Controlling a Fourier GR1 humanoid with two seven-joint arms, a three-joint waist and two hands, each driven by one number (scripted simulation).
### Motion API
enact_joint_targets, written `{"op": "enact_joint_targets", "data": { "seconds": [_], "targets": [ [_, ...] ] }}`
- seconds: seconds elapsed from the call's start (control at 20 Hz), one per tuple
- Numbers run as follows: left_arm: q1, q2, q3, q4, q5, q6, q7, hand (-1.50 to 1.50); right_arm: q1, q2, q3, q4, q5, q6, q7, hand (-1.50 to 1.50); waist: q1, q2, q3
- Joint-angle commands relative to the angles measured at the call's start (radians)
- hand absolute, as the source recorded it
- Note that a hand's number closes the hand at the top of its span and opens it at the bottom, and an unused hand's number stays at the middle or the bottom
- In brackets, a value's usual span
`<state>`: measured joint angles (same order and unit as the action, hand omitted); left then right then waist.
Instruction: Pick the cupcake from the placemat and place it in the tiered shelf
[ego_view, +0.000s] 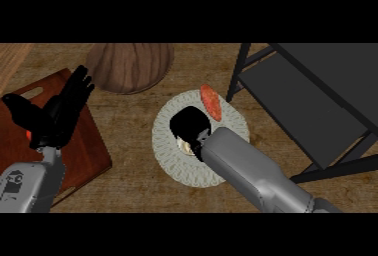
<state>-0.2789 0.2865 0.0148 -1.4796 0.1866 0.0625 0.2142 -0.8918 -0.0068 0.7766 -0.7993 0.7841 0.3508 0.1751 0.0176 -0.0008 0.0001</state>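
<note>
This is a kitchen, set up as in a home. The wooden counter (133, 150) has a worn brown grain. At ten o'clock a round wooden board lies flat, and at nine o'clock lies a reddish cutting board (88, 150) with a handle slot. A woven round placemat (170, 160) sits at the centre, and a black tiered shelf (310, 100) fills the two to three o'clock side.

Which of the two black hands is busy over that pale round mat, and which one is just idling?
The right hand is over the placemat, curled downward. The left hand rests open, fingers straight, above the reddish cutting board at the view's left.
</note>
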Motion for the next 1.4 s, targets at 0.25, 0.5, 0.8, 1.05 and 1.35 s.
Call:
{"op": "enact_joint_targets", "data": {
  "seconds": [0.25,0.5,0.8,1.05,1.35],
  "targets": [
    [0.001,-0.011,0.018,0.024,-0.006,0.008,0.005,0.00,0.323,0.006,0.178,-0.432,-0.068,-0.151,0.414,1.50,-0.033,-0.014,-0.001],
    [0.016,0.001,0.019,-0.006,-0.009,0.006,0.024,0.00,0.505,0.006,0.349,-0.715,-0.025,-0.300,0.662,1.50,-0.033,-0.014,0.000],
    [0.059,-0.002,0.020,-0.019,0.002,-0.011,0.010,0.00,0.566,0.007,0.402,-1.009,0.065,-0.565,0.807,1.50,-0.029,-0.015,0.001],
    [0.053,0.006,0.037,-0.014,0.007,-0.014,-0.001,0.00,0.472,0.006,0.377,-1.197,0.194,-0.572,0.941,1.50,-0.037,-0.019,-0.001],
    [0.057,-0.018,0.019,-0.040,-0.007,0.004,0.008,0.00,0.393,0.005,0.306,-1.345,0.294,-0.467,1.095,1.50,-0.034,-0.016,-0.001]
  ]
}}
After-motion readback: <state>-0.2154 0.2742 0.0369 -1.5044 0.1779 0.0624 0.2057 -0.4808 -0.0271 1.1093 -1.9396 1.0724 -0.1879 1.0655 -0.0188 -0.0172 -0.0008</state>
